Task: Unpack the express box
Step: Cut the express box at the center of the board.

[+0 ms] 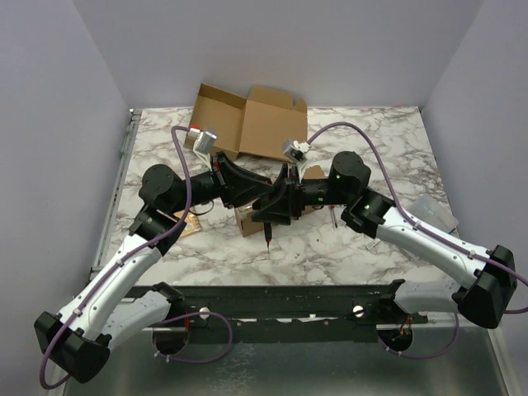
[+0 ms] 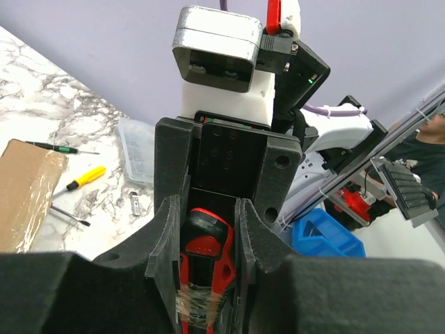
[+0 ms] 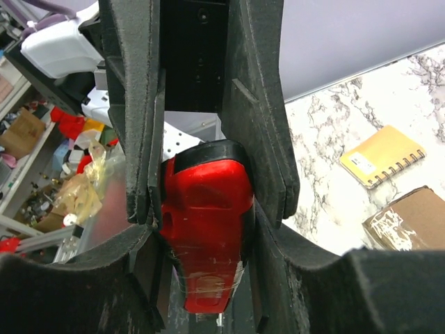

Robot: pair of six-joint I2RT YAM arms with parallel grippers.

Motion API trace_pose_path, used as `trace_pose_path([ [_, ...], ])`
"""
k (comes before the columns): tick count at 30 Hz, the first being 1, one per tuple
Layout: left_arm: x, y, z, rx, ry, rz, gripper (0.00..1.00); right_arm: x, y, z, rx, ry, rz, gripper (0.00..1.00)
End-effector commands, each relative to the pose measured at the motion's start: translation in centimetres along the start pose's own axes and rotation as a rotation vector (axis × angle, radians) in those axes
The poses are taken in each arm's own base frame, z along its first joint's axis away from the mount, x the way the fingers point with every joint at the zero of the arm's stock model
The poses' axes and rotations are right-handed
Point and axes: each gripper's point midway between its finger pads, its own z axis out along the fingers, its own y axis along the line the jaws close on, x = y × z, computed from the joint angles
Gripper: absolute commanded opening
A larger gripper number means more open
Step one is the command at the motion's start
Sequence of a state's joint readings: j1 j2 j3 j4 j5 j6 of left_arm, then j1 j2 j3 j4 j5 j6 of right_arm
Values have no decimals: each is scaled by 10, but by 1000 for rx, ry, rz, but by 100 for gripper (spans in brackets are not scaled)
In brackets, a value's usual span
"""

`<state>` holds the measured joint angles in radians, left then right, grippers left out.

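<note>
A small closed cardboard box (image 1: pixel 246 221) lies on the marble table under the two grippers; it also shows in the left wrist view (image 2: pixel 24 188) and the right wrist view (image 3: pixel 407 216). My left gripper (image 1: pixel 261 196) and right gripper (image 1: pixel 278 203) meet tip to tip above it. A red and black utility knife (image 1: pixel 269 235) hangs between them, its tip pointing down at the table beside the box. In the left wrist view the left gripper (image 2: pixel 208 285) is around the taped knife (image 2: pixel 206 250). In the right wrist view the right gripper (image 3: pixel 208 285) is around the knife (image 3: pixel 205 216).
An open empty cardboard box (image 1: pixel 247 120) lies at the back. A yellow notebook (image 1: pixel 188 223) lies left of the small box. A screwdriver (image 1: pixel 334 216) lies to the right, and a clear plastic case (image 1: pixel 435 213) sits at the far right edge.
</note>
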<state>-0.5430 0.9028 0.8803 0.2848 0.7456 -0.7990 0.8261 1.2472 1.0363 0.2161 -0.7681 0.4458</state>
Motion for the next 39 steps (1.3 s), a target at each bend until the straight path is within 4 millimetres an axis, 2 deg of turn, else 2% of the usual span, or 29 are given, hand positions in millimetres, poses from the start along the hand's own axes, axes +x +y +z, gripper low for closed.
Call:
trace_pose_path([
  [1, -6, -10, 3, 20, 7, 41, 0, -15, -20, -4, 145, -91, 54, 27],
  [3, -12, -5, 6, -13, -3, 62, 0, -8, -21, -6, 147, -90, 70, 39],
  [7, -21, 12, 12, -89, -7, 78, 0, 1, -29, -17, 220, -121, 84, 50],
  [12, -30, 33, 15, -159, -17, 59, 0, 12, -33, -23, 242, -118, 73, 52],
  [15, -35, 40, 18, -170, -34, 31, 0, 11, -35, -23, 245, -132, 60, 52],
  [18, -39, 42, 19, -166, -58, 17, 0, 6, -35, -20, 234, -132, 30, 47],
  [19, -40, 41, 19, -165, -63, 17, 0, 5, -33, -20, 226, -131, 19, 41],
  [22, -40, 41, 21, -162, -56, -4, 0, 0, -34, -22, 241, -162, 6, 12],
  [23, -38, 42, 20, -166, -47, -11, 15, -3, -33, -24, 243, -178, -9, 6],
  [24, -34, 44, 19, -170, -38, -13, 39, -7, -32, -26, 250, -196, -21, 1],
  [25, -31, 44, 18, -166, -29, -11, 58, -10, -33, -28, 263, -208, -23, 1],
  [26, -27, 42, 16, -159, -18, -3, 65, -11, -31, -29, 261, -211, -31, 1],
  [28, -19, 43, 11, -165, -3, 23, 75, -13, -28, -30, 255, -208, -42, 0],
  [30, -12, 48, 6, -213, 6, 61, 80, -14, -28, -29, 255, -208, -39, 0],
  [33, -8, 46, 7, -215, 9, 80, 82, -13, -26, -26, 228, -190, -49, 0],
  [39, 6, 36, 27, -179, 69, 106, 75, -17, -25, -23, 218, -197, -38, 0],
])
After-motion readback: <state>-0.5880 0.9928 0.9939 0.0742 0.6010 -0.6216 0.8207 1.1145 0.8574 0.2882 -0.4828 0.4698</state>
